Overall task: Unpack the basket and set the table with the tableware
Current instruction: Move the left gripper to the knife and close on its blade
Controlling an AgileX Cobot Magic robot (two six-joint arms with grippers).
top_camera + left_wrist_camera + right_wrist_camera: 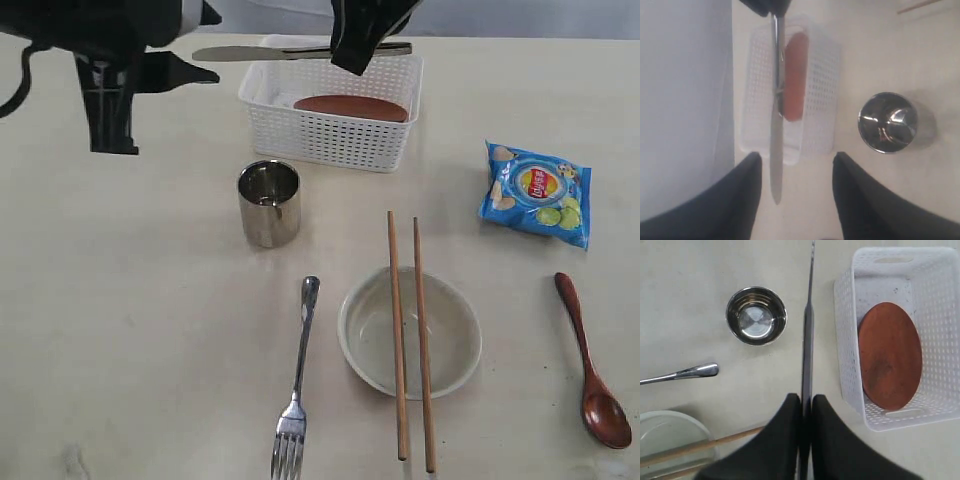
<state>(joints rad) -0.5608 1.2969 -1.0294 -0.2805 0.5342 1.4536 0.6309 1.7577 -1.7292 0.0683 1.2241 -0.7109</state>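
Right gripper (806, 399) pinches a slim steel knife (808, 330); left gripper (797, 156) gapes empty.

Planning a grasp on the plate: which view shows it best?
Right wrist view: the plate shows nearly its whole face, in the basket. Exterior: just a sliver over the basket wall. Left wrist: foreshortened, blurred, partly behind the knife.
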